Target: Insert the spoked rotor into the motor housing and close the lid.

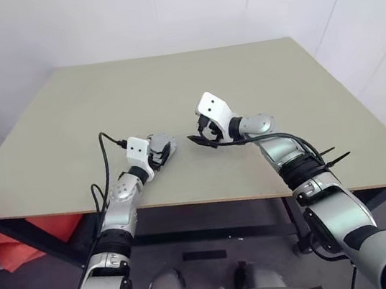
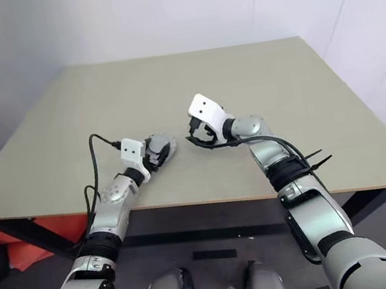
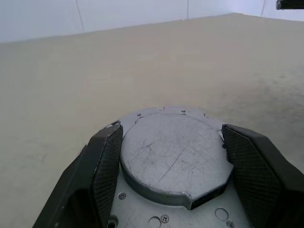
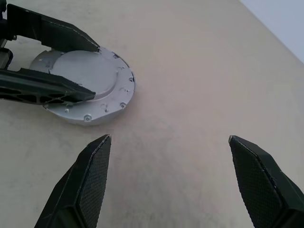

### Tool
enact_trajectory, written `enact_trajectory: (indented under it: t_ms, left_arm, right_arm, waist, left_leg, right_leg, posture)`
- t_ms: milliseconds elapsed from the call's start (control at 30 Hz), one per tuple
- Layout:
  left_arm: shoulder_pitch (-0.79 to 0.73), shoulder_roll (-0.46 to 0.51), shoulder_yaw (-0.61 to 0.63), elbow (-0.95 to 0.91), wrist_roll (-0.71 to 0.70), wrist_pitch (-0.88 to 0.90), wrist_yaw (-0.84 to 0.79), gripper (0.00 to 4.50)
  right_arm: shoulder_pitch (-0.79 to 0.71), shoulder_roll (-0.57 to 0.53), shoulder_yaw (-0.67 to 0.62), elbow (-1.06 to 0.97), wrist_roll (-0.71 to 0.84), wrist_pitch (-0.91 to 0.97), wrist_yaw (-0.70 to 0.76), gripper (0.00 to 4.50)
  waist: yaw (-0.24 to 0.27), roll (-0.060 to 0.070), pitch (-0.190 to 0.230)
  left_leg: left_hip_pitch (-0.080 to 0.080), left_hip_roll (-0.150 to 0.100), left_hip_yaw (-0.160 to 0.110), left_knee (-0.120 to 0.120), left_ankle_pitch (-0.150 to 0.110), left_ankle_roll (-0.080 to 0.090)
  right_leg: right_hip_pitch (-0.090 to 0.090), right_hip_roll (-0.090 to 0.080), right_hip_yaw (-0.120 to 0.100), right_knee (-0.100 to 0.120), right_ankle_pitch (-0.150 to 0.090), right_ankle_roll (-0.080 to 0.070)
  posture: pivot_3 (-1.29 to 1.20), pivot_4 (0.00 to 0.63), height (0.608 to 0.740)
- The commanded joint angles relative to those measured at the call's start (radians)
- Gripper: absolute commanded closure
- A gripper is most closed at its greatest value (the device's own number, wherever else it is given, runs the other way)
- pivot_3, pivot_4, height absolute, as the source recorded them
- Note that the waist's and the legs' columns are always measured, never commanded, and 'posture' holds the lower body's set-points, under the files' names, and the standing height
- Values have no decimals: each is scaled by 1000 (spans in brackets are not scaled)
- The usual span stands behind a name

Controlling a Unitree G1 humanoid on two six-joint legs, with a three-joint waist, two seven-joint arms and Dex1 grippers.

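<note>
Silvery-grey metal sits between the fingers of the left gripper (image 3: 171, 175): a round assembly, the motor housing (image 4: 85, 85), held just above the beige table (image 1: 263, 76) near its front edge. Its upturned face is a plain scratched disc, raised above a wider flange dotted with small screws; no windings or spokes show, so whether this face is the lid I cannot tell. The left fingers (image 4: 45, 90) stand along either side of the raised disc, closed onto it. The right gripper (image 4: 166, 180) hangs just beside it over bare tabletop, its fingers spread wide and empty. My reading is that the insertion is over and the closing is being finished or checked. Next, the left hand likely needs to set the housing down and let go cleanly.
</note>
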Motion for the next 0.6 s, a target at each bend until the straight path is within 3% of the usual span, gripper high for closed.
enact_trajectory:
  t_ms: [33,167,200,233,267,300,333,367,400,433,467,567,600]
  left_arm:
    - [5,-2,53,15,-39,42,18,1436]
    - [7,-17,85,-13,-85,62,5,1436]
    - [6,-20,93,-21,-95,73,5,1436]
    - [4,-19,96,-25,-96,80,8,1436]
    - [3,-18,97,-28,-96,83,12,1436]
    - [2,-15,98,-32,-86,79,22,1436]
    - [2,-13,97,-36,-76,74,30,1436]
    - [1,-10,96,-39,-66,67,38,1436]
    - [1,-9,96,-40,-59,63,43,1436]
    - [0,-7,94,-39,-50,59,49,1436]
    - [-2,-6,93,-39,-44,56,54,1436]
    - [-8,-8,91,-37,-31,46,68,1436]
    - [-10,-9,92,-37,-28,44,71,1436]
  right_arm:
    - [-6,-5,0,-29,1,-14,5,0]
    - [-4,-5,-1,-30,-1,-12,6,0]
    - [-4,-5,-1,-29,-1,-12,6,0]
    - [-4,-5,-1,-28,-2,-12,6,0]
    - [-4,-4,-1,-27,-2,-12,6,0]
    - [-4,-4,0,-29,-2,-12,5,0]
    - [-3,-4,0,-30,-2,-11,5,0]
    - [-2,-4,0,-31,-2,-10,6,0]
    - [-2,-5,0,-32,-1,-10,6,0]
    - [-1,-5,1,-33,-1,-10,6,0]
    - [-1,-6,2,-33,-1,-10,6,0]
    - [-1,-5,3,-32,-3,-11,7,0]
    - [-1,-6,2,-32,-3,-11,8,0]
  waist:
    - [-5,1,1]
    - [-8,8,5]
    - [-3,2,6]
    - [12,-15,4]
    - [18,-30,9]
    - [35,-20,6]
    - [39,-14,2]
    - [34,-12,-2]
    - [31,-13,-4]
    - [25,-14,-3]
    - [23,-14,-4]
    - [24,-13,-4]
    - [23,-13,-4]
  left_leg:
    - [0,-1,-6,0,0,-1]
    - [2,6,-16,-1,-2,-3]
    - [1,7,-12,-5,-2,-4]
    - [2,5,1,-10,-2,-5]
    - [7,2,27,-14,0,-8]
    - [13,-4,27,23,-27,-29]
    - [13,-10,-13,71,-55,-34]
    - [18,-23,-43,82,-55,-35]
    - [21,-25,-50,52,-75,-43]
    - [18,-21,-45,43,-63,-45]
    - [16,-21,-42,45,-63,-43]
    - [17,-14,-35,38,-64,-43]
    - [18,-12,-34,36,-64,-44]
  right_leg:
    - [2,0,-6,-6,0,0]
    - [12,-1,-29,-20,0,0]
    - [12,-1,-28,-7,0,-1]
    - [8,-2,-18,23,-11,-15]
    - [5,-2,16,64,-31,-9]
    - [-19,-1,29,69,-33,-7]
    - [-17,-1,28,69,-33,-7]
    - [-21,2,21,65,-33,-7]
    - [-30,7,17,60,-29,-9]
    - [-35,16,22,47,-5,-19]
    - [-38,16,24,48,13,-35]
    - [-36,17,21,47,11,-38]
    - [-34,17,18,44,7,-32]
  posture:
    - [0,0,740]
    - [0,0,740]
    - [0,0,740]
    - [0,0,740]
    - [0,0,740]
    - [0,0,740]
    - [0,0,740]
    - [0,0,740]
    - [0,0,740]
    - [0,0,740]
    - [0,0,740]
    - [0,0,740]
    - [0,0,740]
